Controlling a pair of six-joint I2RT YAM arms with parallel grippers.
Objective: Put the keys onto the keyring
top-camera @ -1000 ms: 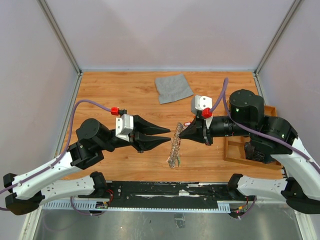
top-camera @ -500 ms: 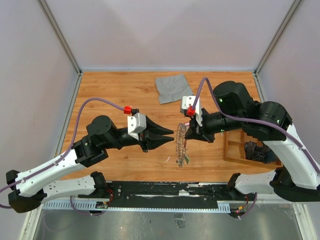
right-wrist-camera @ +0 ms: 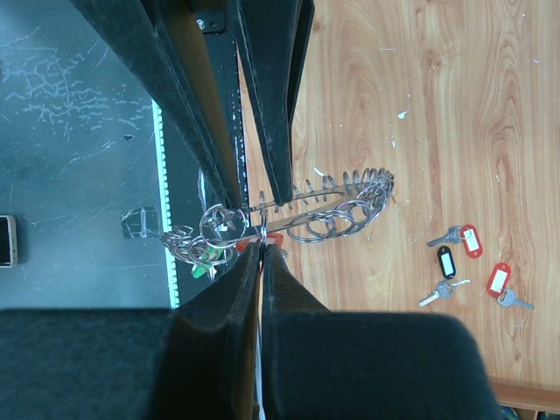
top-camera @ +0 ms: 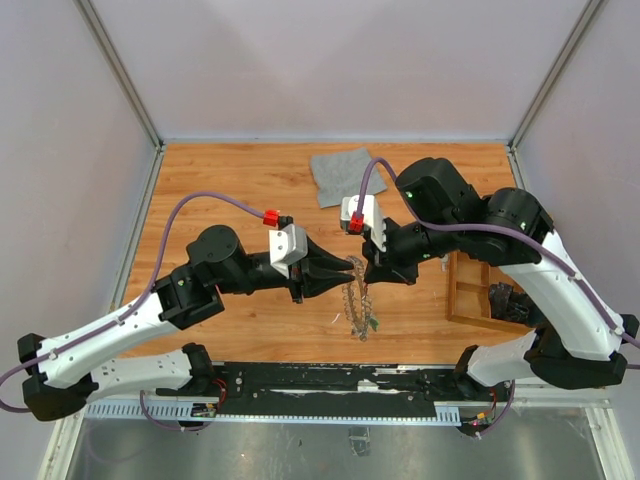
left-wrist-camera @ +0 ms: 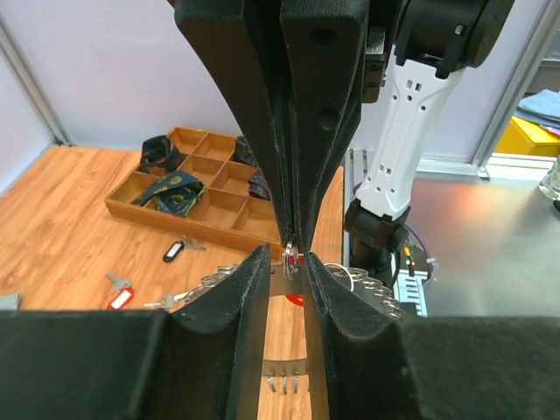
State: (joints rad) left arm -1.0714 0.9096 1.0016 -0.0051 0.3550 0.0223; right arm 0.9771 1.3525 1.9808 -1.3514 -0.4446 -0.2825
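Right fingers pinch keyring — left fingers straddle it.

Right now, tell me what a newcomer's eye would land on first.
Two black grippers meet tip to tip above mid-table: the right gripper is shut on the keyring, which hangs on edge, while the left gripper straddles its band with jaws apart. Loose keys with red and black tags lie on the table nearby.

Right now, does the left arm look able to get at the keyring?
Probably yes. The left gripper is open, and its fingers flank the keyring, which the shut right gripper holds up between the two arms. Nothing seems to stand in the way.
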